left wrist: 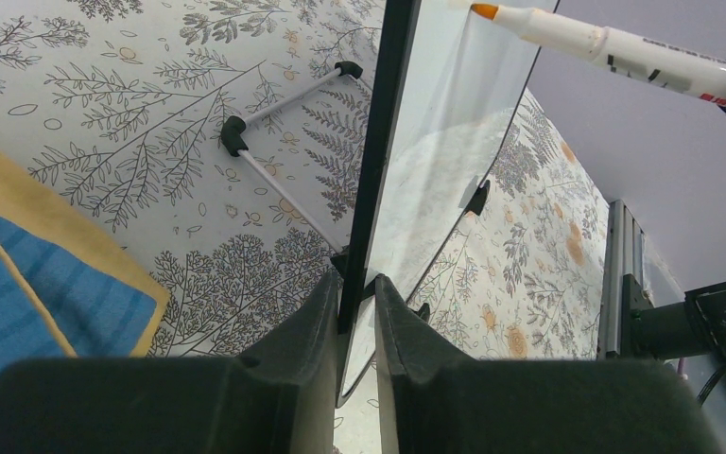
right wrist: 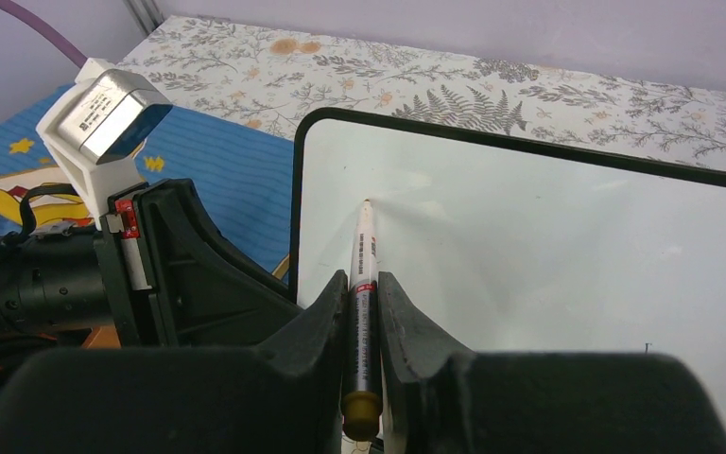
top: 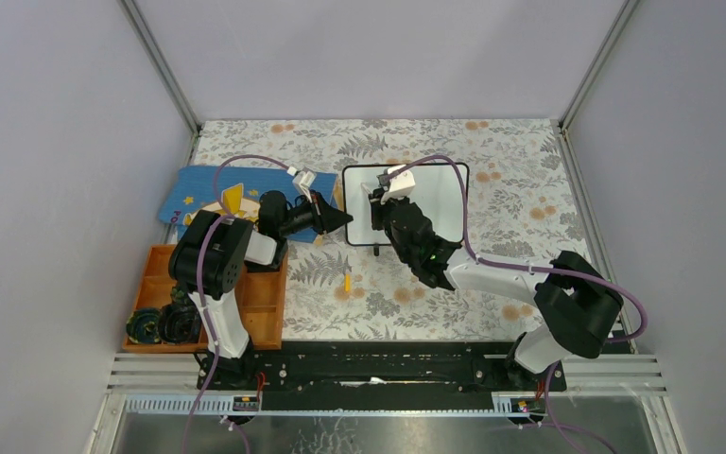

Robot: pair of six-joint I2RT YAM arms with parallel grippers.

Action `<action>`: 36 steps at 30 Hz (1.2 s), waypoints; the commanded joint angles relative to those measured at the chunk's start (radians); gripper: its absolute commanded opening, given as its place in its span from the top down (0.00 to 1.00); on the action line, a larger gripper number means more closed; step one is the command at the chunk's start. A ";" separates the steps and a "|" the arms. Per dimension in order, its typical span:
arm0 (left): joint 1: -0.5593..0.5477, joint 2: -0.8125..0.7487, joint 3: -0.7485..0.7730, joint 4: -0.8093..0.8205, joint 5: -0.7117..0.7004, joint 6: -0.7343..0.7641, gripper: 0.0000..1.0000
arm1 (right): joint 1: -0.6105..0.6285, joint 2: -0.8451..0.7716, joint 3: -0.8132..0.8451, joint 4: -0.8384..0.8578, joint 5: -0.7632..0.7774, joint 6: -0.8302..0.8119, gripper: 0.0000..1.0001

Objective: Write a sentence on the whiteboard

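The whiteboard (top: 435, 194) stands propped on the floral table, and its face (right wrist: 548, 236) shows no writing, so the sentence is not in view. My left gripper (top: 340, 219) is shut on the board's black left edge (left wrist: 359, 236). My right gripper (top: 383, 203) is shut on a white marker (right wrist: 365, 241) with an orange tip (left wrist: 484, 11). The tip is at the board's upper left area, touching it or just off it; I cannot tell which. The marker's orange cap (top: 347, 281) lies on the table in front of the board.
A blue star-patterned book (top: 198, 189) lies left of the board, under my left arm. An orange tray (top: 260, 307) with dark objects sits at the near left. The board's wire legs with black feet (left wrist: 234, 135) rest behind it.
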 commanded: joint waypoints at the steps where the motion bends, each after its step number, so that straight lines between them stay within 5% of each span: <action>1: -0.008 -0.003 -0.011 -0.007 -0.016 0.030 0.83 | -0.009 0.004 0.033 0.030 -0.003 0.019 1.00; 36: -0.010 -0.004 -0.010 -0.015 -0.022 0.035 0.85 | -0.016 -0.117 -0.047 0.036 0.024 0.032 1.00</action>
